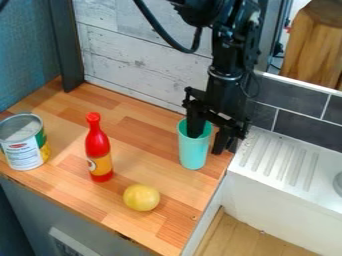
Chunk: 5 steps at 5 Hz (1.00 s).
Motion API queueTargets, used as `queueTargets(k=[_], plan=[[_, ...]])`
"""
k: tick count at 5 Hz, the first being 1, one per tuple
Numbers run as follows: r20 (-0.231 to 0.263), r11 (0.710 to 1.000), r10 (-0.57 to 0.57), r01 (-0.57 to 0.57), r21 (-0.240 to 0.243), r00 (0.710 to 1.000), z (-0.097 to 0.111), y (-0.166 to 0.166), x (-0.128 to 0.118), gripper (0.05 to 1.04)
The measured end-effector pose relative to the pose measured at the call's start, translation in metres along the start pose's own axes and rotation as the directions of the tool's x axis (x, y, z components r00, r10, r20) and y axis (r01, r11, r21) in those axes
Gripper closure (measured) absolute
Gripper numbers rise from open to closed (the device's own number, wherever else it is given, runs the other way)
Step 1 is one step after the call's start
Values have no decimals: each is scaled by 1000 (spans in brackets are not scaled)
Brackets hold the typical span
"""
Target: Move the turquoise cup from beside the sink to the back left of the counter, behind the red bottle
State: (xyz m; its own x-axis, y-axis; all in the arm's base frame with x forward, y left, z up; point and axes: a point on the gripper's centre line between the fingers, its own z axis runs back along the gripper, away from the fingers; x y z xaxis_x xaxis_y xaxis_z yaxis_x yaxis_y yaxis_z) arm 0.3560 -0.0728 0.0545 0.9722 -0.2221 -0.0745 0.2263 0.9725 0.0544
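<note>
Wood-block counter [143, 150] here, with a turquoise cup [194, 156] standing upright, mouth up. My gripper [206, 143] is right at the cup's rim, spread wide, so one finger's down inside and the other's outside, cup wall between them

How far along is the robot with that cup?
Done: the hand is at the turquoise cup, one finger inside, one outside. In hand: nothing looks gripped; the fingers stand apart. Left: gripping and lifting, if wanted, since the cup stands on the counter. The red bottle is untouched.
</note>
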Motion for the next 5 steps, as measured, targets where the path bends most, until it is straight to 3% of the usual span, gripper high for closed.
queueTargets(k=[2, 3, 4, 5], plan=[[-32, 1000, -4, 4, 16, 999, 1, 3, -4, 844], [-35, 1000, -11, 11, 5, 999, 0, 1, -5, 974], [-51, 1000, -13, 12, -2, 999, 7, 4, -13, 998], [18, 999, 54, -54, -7, 998, 41, 31, -24, 998]])
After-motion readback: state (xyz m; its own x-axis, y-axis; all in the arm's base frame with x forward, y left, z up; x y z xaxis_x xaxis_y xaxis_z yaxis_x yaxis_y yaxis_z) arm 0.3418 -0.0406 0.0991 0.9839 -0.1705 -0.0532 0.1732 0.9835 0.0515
